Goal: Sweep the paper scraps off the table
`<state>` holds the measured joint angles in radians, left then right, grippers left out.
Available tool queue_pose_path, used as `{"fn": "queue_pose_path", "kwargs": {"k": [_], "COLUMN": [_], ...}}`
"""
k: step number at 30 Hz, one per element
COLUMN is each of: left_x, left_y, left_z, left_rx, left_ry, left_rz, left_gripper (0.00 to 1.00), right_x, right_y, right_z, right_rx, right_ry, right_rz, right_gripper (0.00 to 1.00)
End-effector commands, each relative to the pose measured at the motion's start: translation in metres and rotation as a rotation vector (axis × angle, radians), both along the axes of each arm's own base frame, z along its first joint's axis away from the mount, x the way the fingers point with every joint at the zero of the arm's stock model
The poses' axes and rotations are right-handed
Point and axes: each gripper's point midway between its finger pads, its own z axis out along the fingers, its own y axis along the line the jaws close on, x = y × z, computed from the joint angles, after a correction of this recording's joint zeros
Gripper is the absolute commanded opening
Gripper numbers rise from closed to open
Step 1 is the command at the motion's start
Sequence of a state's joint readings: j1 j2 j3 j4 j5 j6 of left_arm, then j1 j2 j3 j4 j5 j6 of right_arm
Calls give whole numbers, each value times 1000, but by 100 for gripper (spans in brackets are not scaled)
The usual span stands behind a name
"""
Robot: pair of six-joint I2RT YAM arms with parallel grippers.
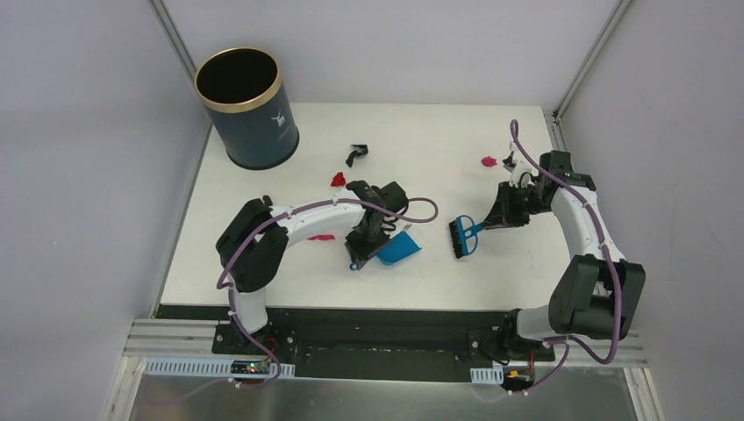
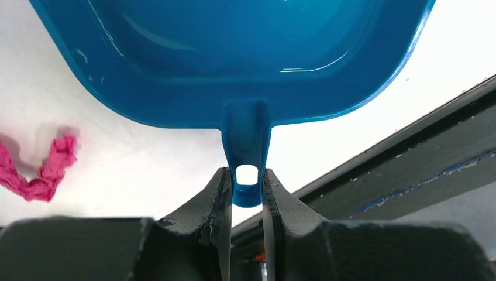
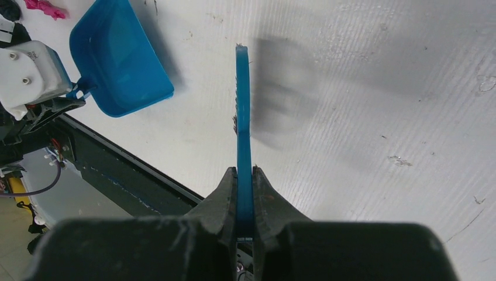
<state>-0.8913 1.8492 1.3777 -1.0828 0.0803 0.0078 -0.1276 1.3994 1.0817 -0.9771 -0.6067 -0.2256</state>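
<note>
Paper scraps lie on the white table (image 1: 430,132): a black one (image 1: 356,153), a red one (image 1: 337,179), a magenta one (image 1: 321,237) beside my left arm and a magenta one (image 1: 489,161) at the right. My left gripper (image 1: 360,253) is shut on the handle of the blue dustpan (image 1: 399,248). In the left wrist view the gripper (image 2: 247,187) pinches the handle tab of the dustpan (image 2: 234,52), and a magenta scrap (image 2: 47,172) lies to the left. My right gripper (image 1: 493,221) is shut on the handle of the blue brush (image 1: 462,235), seen edge-on in the right wrist view (image 3: 242,105) between the gripper (image 3: 244,175) pads.
A dark blue gold-rimmed bin (image 1: 246,110) stands at the table's back left corner. Grey walls close in the left, back and right. The black front edge (image 1: 395,316) runs close in front of the dustpan. The dustpan (image 3: 120,58) and a magenta scrap (image 3: 47,8) also show in the right wrist view.
</note>
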Motion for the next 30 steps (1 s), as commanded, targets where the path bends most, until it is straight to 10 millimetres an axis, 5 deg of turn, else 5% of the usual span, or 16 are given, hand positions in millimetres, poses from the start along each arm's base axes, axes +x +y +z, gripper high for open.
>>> {"fn": "queue_pose_path", "kwargs": {"k": [1,13,19,30], "left_x": [13,7,2,5], "left_y": [-34,-45,-40,-35], "left_z": [3,-17,-22,-3], "left_rx": [-179,-244,-229,-295], "left_ry": [-81,-251,-249,-355], "left_rz": [-79,-142,-137,-30], "left_gripper": [17,40,40,51], "right_x": [6,9,7,4], "right_y": [-3,-4,-3,0], "right_z": [8,4,4,3], "right_rx": [8,16,21,38], "right_ry": [-66,-38,-38,-23], "right_rz": [-16,-20,-16,-9], "right_gripper": [0,0,0,0]}}
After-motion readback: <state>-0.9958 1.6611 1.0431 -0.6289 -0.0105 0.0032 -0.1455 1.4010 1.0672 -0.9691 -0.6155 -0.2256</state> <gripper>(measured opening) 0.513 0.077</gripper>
